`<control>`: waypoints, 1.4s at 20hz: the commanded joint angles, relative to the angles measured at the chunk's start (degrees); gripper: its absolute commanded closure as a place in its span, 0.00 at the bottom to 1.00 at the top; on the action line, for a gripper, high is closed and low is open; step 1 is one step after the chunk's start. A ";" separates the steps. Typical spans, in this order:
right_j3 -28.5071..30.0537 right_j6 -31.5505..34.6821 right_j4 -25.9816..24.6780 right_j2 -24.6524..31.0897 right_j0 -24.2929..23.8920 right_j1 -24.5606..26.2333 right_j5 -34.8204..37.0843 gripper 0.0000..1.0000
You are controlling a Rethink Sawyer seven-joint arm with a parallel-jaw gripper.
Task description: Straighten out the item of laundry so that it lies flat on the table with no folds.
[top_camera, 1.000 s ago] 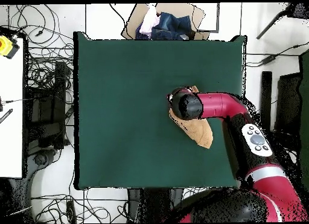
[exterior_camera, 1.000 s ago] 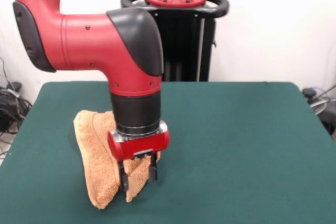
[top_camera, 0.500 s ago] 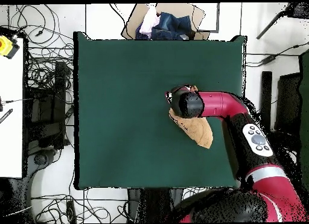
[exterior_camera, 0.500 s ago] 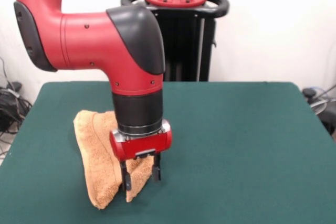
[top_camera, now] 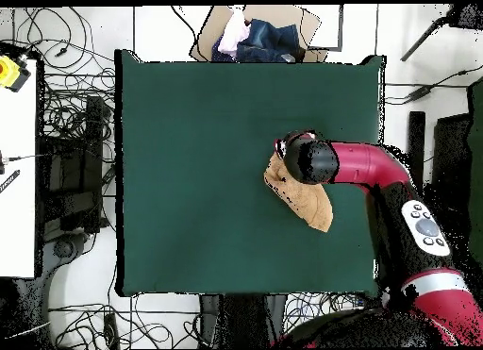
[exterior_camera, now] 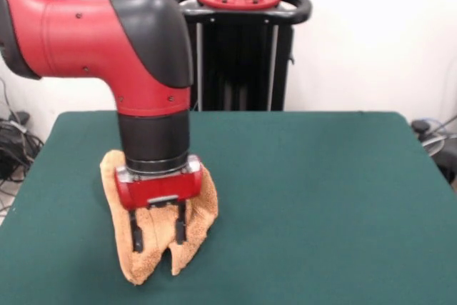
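Towel is lying bunched and folded directly beneath the tool, its nearest lobes reaching past the fingertips toward the camera's side of the bench. The tool is hanging with its two dark fingers spread apart and gripping nothing, the cloth showing between and behind them. Compared with half a second ago, the tool is now sitting further over the towel's middle rather than at its edge, and a flap of cloth is showing on the side where the tool was standing before. The fingers are as wide apart as they were then. In the overhead view the towel is lying as a narrow slanted strip, partly hidden under the wrist of the arm, well inside the bench top.

Judging from this, the tool is repositioning for a fresh grasp, not yet pulling anything flat. The towel is far from spread: it is doubled over, so the task is at an early stage. The next move probably calls for lowering onto one upper layer only, since pinching both layers would drag the whole bundle. Beyond the tool, bare green bench is stretching away, leaving room to spread.
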 commanded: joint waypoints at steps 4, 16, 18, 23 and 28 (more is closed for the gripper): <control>-4.43 -5.27 -3.48 -0.41 -0.72 2.08 6.56 0.00; -7.71 -9.90 -6.16 0.57 -2.99 5.17 7.01 0.00; -8.22 -8.80 -6.80 -0.29 -1.92 5.51 6.68 0.00; -9.15 -4.61 -8.97 -3.11 1.51 5.75 6.34 0.00; -9.43 -0.43 -9.81 -3.50 2.79 7.29 2.66 0.00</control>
